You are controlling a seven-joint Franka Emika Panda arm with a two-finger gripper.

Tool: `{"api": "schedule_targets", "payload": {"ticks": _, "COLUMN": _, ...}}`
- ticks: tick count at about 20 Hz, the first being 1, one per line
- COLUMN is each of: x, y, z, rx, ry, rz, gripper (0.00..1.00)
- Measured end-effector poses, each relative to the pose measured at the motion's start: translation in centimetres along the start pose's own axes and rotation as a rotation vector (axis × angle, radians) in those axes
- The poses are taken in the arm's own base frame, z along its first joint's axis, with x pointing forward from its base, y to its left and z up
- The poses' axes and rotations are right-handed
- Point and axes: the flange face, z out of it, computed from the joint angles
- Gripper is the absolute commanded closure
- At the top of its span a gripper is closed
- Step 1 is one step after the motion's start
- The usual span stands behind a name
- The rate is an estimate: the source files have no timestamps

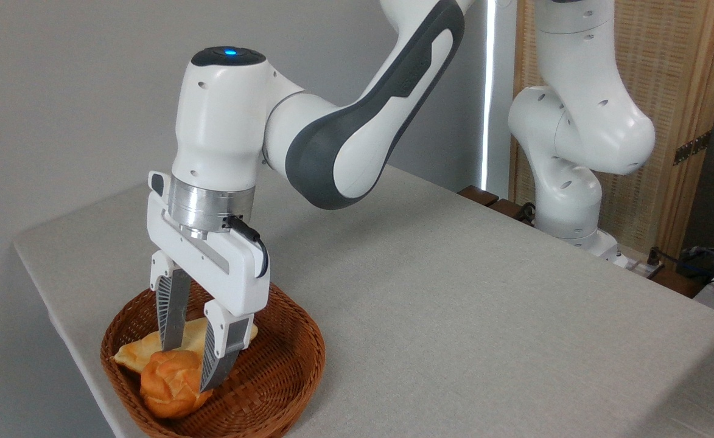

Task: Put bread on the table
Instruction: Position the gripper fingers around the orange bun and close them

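The bread, a small round orange-golden bun with a knotted top, sits low in the round brown wicker basket at the table's front left. My gripper reaches down at a slant into the basket. One finger is behind the bun and the other is at its right front side, and the jaws are open around the bread. The bun's underside looks level with the basket floor. The table has a light grey cloth-like surface.
A longer pale yellow loaf lies in the basket behind the bun, partly hidden by the fingers. The arm's white base stands at the table's far right edge, with a wooden screen behind it. Cables and dark gear lie at the far right.
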Motion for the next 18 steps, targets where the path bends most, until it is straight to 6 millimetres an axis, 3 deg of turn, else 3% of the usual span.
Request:
{"api": "schedule_targets", "payload": {"ticks": 5, "x": 0.3, "y": 0.4, "z": 0.9, "rx": -0.001, "ry": 0.012, "rz": 0.001, "gripper": 0.01}}
{"api": "schedule_targets", "payload": {"ticks": 8, "x": 0.3, "y": 0.4, "z": 1.1, "rx": -0.001, "ry": 0.015, "rz": -0.001, "gripper": 0.10}}
{"api": "schedule_targets", "payload": {"ticks": 12, "x": 0.3, "y": 0.4, "z": 1.2, "rx": -0.001, "ry": 0.015, "rz": -0.001, "gripper": 0.47}}
{"api": "schedule_targets", "payload": {"ticks": 14, "x": 0.3, "y": 0.4, "z": 1.2, "rx": -0.001, "ry": 0.015, "rz": 0.001, "gripper": 0.59}}
{"api": "schedule_targets", "payload": {"ticks": 18, "x": 0.3, "y": 0.4, "z": 1.2, "rx": -0.015, "ry": 0.026, "rz": 0.016, "gripper": 0.66}}
